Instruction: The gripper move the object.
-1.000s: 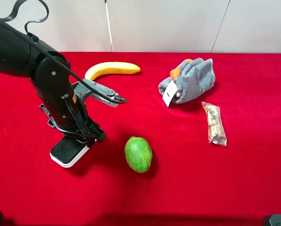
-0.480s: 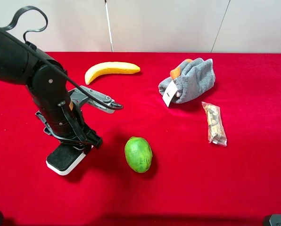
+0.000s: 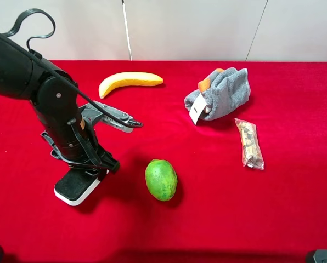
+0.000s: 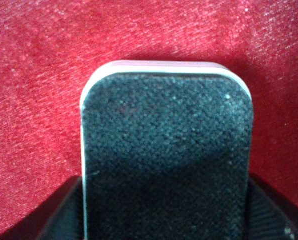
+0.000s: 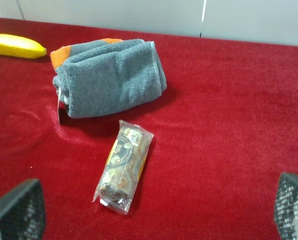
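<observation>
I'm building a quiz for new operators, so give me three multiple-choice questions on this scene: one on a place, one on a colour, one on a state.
1. In the high view, where is the green fruit?
A. right of the eraser
B. behind the banana
C. on the packet

2. What colour is the towel?
A. blue
B. grey with an orange part
C. white

3. How is the right gripper?
A. shut on the packet
B. shut on the banana
C. open

Answers:
1 A: the fruit lies on the cloth just right of the eraser.
2 B: the folds are grey, with orange at one end.
3 C: its fingers stand far apart and hold nothing.
</observation>
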